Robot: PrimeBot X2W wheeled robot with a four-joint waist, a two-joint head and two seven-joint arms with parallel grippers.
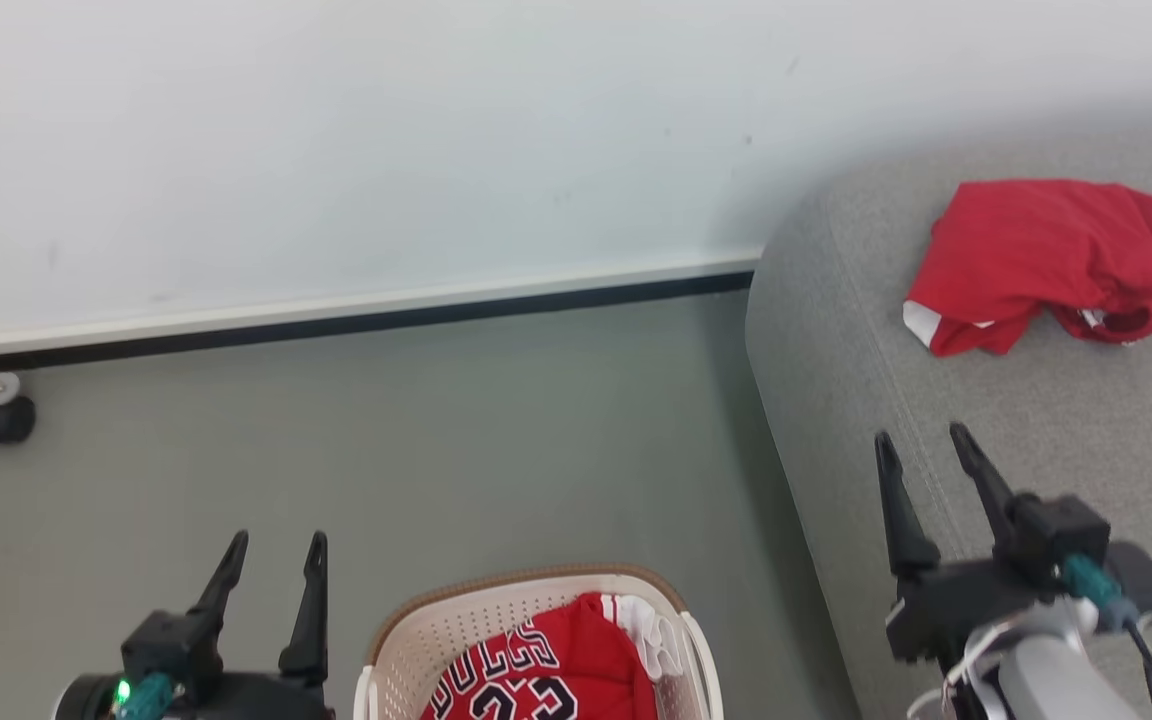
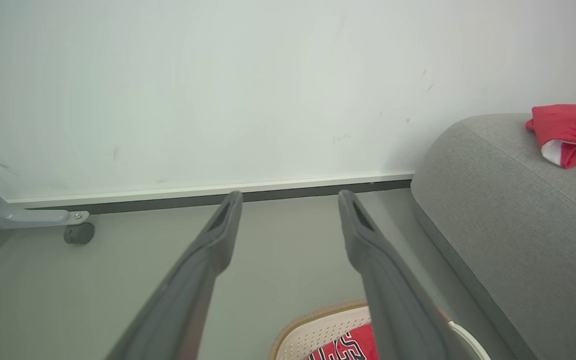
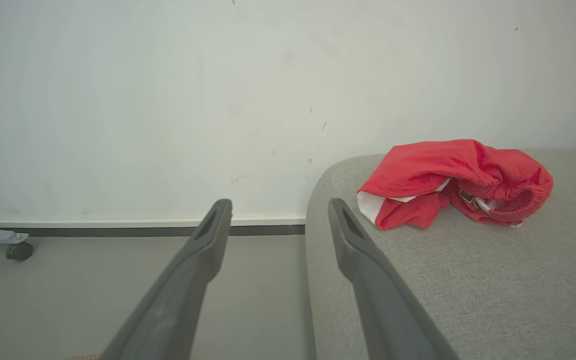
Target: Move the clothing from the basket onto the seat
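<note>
A red jersey with black-and-white lettering (image 1: pixel 536 675) is seen crumpled in the cream perforated plastic basket with a brown rim (image 1: pixel 416 630), set on the grey floor (image 1: pixel 436 450) near the large grey fabric sofa (image 1: pixel 1036 470). It is found just right of and below the left end effector (image 1: pixel 278 540), which is spread and empty. The right end effector (image 1: pixel 921 432), likewise spread, is held over the sofa's edge, so the left arm is judged the nearer.

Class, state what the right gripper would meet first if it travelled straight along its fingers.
Probably the white wall; the right gripper points just beside the grey fabric sofa, whose rounded end one finger might graze. Depth is unclear.
</note>
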